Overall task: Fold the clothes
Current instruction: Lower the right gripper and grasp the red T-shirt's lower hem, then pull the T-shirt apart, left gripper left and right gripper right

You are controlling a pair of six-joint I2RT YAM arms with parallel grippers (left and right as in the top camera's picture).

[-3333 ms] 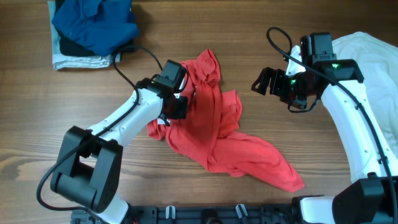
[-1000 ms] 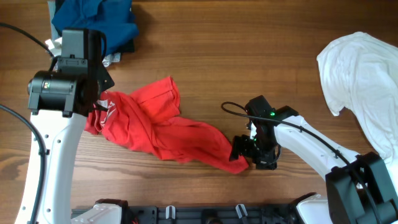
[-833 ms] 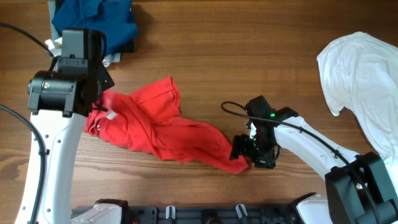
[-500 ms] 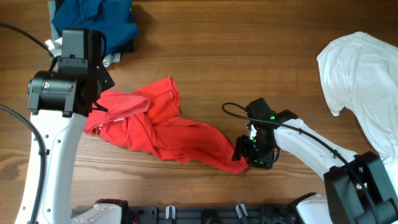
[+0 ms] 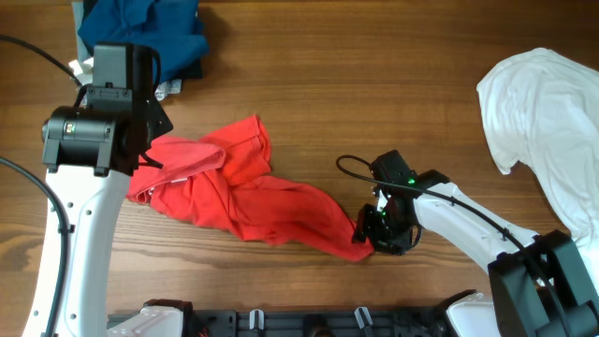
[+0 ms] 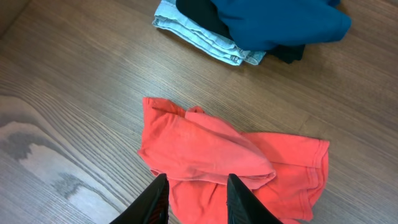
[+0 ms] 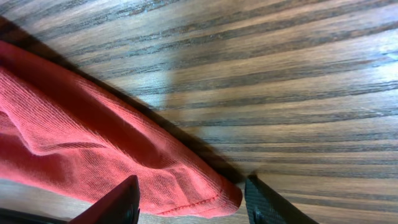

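Red T-shirt (image 5: 239,192): crumpled in a long ridge on the tabletop (image 5: 374,94) — left of centre, trailing down toward the lower middle.
Left claw (image 6: 197,182): raised above the shirt's upper end; I see the fingers a narrow gap apart, with nothing between them.
Right claw (image 7: 193,185): low at the tabletop, fingers moderately apart — straddling the shirt's lower-right tip, not clamped on it.
White shirt (image 5: 552,112): heaped at the right edge, well apart from the red one.
Blue garment (image 6: 273,18): bundled over folded pale denim (image 6: 205,43), top-left corner.
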